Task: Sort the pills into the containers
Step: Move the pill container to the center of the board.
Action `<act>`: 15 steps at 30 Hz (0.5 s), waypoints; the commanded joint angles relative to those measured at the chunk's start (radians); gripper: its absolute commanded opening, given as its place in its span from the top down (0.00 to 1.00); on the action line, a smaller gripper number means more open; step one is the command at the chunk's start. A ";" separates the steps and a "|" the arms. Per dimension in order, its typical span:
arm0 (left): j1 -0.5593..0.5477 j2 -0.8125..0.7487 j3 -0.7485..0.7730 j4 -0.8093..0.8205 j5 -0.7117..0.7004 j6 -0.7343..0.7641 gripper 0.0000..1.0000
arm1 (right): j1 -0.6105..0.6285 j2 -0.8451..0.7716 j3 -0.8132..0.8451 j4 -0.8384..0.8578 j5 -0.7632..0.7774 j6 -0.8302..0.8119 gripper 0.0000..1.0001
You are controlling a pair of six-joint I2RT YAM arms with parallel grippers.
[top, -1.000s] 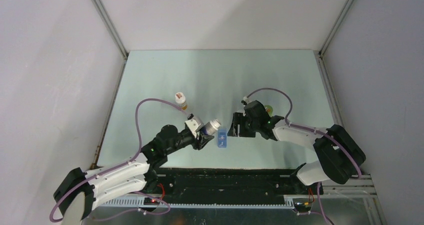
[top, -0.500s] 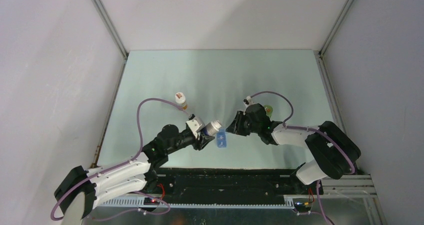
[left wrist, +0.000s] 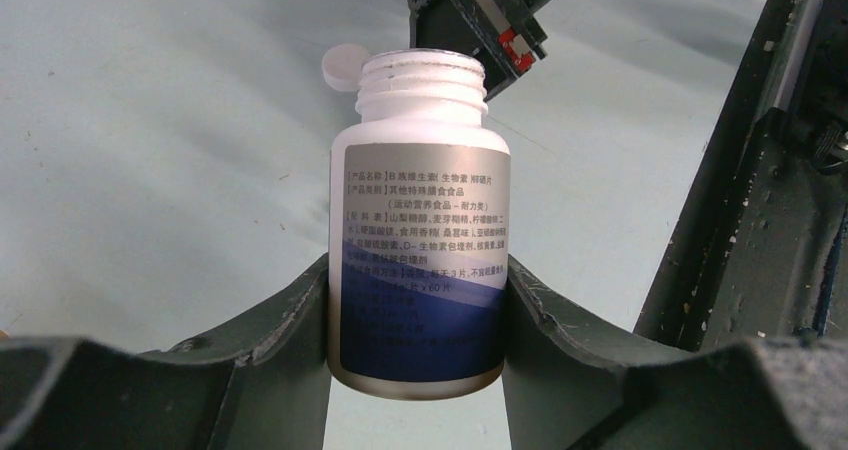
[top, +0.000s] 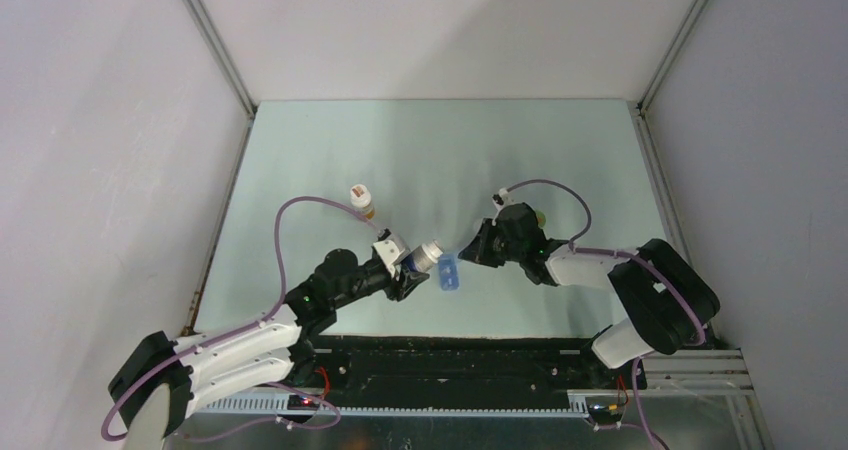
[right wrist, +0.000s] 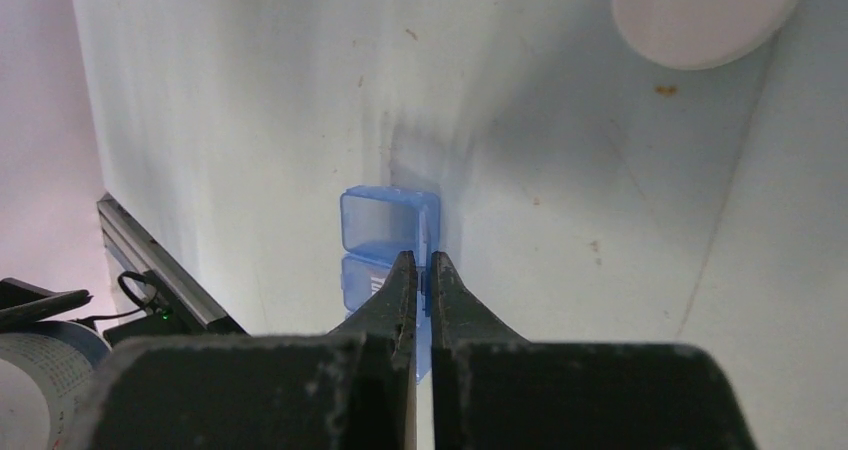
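Observation:
My left gripper (left wrist: 418, 280) is shut on an uncapped white bottle (left wrist: 420, 220) with a blue-and-grey label; its open mouth points toward the right arm (left wrist: 480, 10). In the top view this bottle (top: 428, 257) lies tilted, its mouth next to the translucent blue pill box (top: 449, 273). My right gripper (right wrist: 420, 268) is shut on a thin upright blue edge of the pill box (right wrist: 385, 230), whose square containers show just past the fingertips. From above, the right gripper (top: 470, 251) sits at the box's far right end. No pills are in view.
A small orange bottle with a white cap (top: 362, 200) stands left of centre. A green round bottle (top: 540, 215) peeks out behind the right wrist. A loose white cap (right wrist: 705, 10) lies on the table beyond the box. A black rail (top: 450, 355) runs along the near edge.
My right gripper has shut on the edge of the pill box. The box has shifted slightly. The left gripper and its bottle have stayed put.

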 commanded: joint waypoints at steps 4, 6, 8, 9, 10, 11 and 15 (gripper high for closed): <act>0.001 0.020 0.037 0.005 0.023 0.031 1.00 | -0.058 -0.101 0.032 -0.180 -0.053 -0.148 1.00; 0.001 0.033 0.039 0.003 0.039 0.030 1.00 | -0.070 -0.131 0.037 -0.251 -0.068 -0.194 1.00; 0.000 0.052 0.044 0.004 0.063 0.027 1.00 | -0.077 -0.156 0.041 -0.300 -0.083 -0.237 1.00; 0.001 0.069 0.049 0.004 0.071 0.024 1.00 | -0.079 -0.163 0.046 -0.335 -0.088 -0.251 1.00; 0.001 0.077 0.052 0.005 0.091 0.023 1.00 | -0.080 -0.172 0.049 -0.350 -0.102 -0.274 1.00; 0.001 0.099 0.060 0.006 0.101 0.019 1.00 | -0.081 -0.173 0.058 -0.377 -0.108 -0.283 1.00; -0.005 0.173 0.091 0.000 0.153 0.012 1.00 | -0.080 -0.154 0.078 -0.417 -0.145 -0.315 1.00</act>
